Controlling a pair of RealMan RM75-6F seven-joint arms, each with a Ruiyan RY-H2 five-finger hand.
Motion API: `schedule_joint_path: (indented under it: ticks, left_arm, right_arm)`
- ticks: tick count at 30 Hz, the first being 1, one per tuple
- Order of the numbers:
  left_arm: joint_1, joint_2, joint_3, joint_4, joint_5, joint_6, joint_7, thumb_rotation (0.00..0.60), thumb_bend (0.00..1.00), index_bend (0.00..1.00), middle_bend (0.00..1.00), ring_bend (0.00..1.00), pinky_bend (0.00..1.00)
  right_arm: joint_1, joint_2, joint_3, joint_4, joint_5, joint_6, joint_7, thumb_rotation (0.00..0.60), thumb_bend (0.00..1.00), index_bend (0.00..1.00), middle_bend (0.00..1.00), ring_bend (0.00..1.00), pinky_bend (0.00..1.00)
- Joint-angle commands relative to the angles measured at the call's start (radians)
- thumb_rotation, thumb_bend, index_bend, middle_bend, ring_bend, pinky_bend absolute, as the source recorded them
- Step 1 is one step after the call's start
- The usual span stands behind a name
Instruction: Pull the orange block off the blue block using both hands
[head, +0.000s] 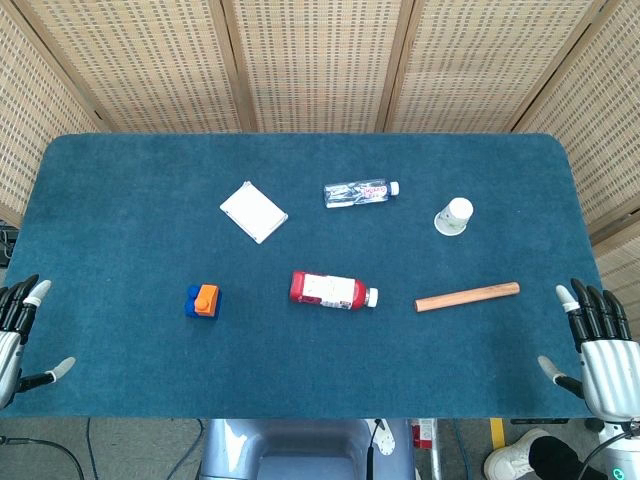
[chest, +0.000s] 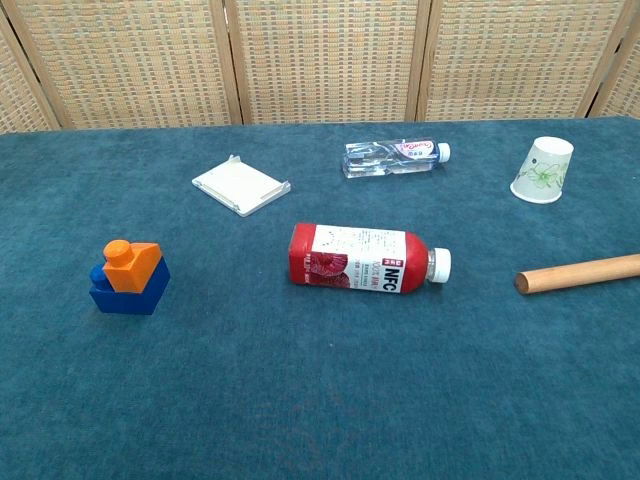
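I see a red juice bottle (chest: 365, 256) lying mid-frame, a clear bottle (chest: 393, 157) above it, a paper cup (chest: 543, 170) upside down at upper right. My left hand (head: 18, 330) and right hand (head: 596, 345) are spread wide, holding nothing.

The bench (chest: 300, 400) wears a soft, fuzzy teal cloth, matt all over. The orange block (chest: 130, 265) and the blue block (chest: 128, 293) look like smooth plastic. The red bottle (chest: 365, 257) is shiny, and the clear bottle (chest: 393, 157) is see-through plastic. The stick (chest: 580, 273) looks like plain wood. The cup (chest: 543, 169) looks like paper.
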Motion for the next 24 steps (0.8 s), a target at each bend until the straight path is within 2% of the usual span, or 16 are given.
schedule_joint_path:
  ticks: [1, 8, 12, 16, 19, 24]
  left_arm:
    - [-0.002, -0.001, 0.000, 0.000, -0.002, -0.003, 0.003, 0.600, 0.06, 0.00, 0.00, 0.00, 0.00]
    - [-0.014, -0.015, -0.005, 0.015, -0.007, -0.017, 0.013, 0.600, 0.06, 0.00, 0.00, 0.00, 0.00]
    - [-0.051, -0.048, -0.018, 0.042, -0.010, -0.064, -0.003, 0.600, 0.06, 0.00, 0.00, 0.00, 0.00]
    - [-0.144, -0.092, -0.050, 0.049, -0.038, -0.195, -0.041, 0.600, 0.08, 0.00, 0.00, 0.00, 0.00]
    - [-0.230, -0.134, -0.077, 0.048, -0.080, -0.315, 0.026, 0.600, 0.10, 0.00, 0.00, 0.00, 0.00]
    - [-0.329, -0.225, -0.115, 0.066, -0.162, -0.435, 0.125, 0.600, 0.11, 0.00, 0.00, 0.00, 0.00]
  right_arm:
    - [0.000, 0.000, 0.000, 0.000, 0.000, 0.001, 0.001, 0.600, 0.00, 0.00, 0.00, 0.00, 0.00]
    - [0.002, -0.002, 0.000, 0.003, 0.003, -0.007, 0.000, 0.600, 0.00, 0.00, 0.00, 0.00, 0.00]
    - [0.005, -0.002, 0.000, 0.003, 0.007, -0.014, 0.001, 0.600, 0.00, 0.00, 0.00, 0.00, 0.00]
    - [0.009, -0.004, 0.002, 0.003, 0.014, -0.024, -0.001, 0.600, 0.00, 0.00, 0.00, 0.00, 0.00]
    - [0.011, -0.005, 0.004, 0.003, 0.021, -0.029, -0.001, 0.600, 0.00, 0.00, 0.00, 0.00, 0.00]
    - [0.013, -0.005, 0.005, 0.006, 0.031, -0.039, 0.000, 0.600, 0.00, 0.00, 0.00, 0.00, 0.00]
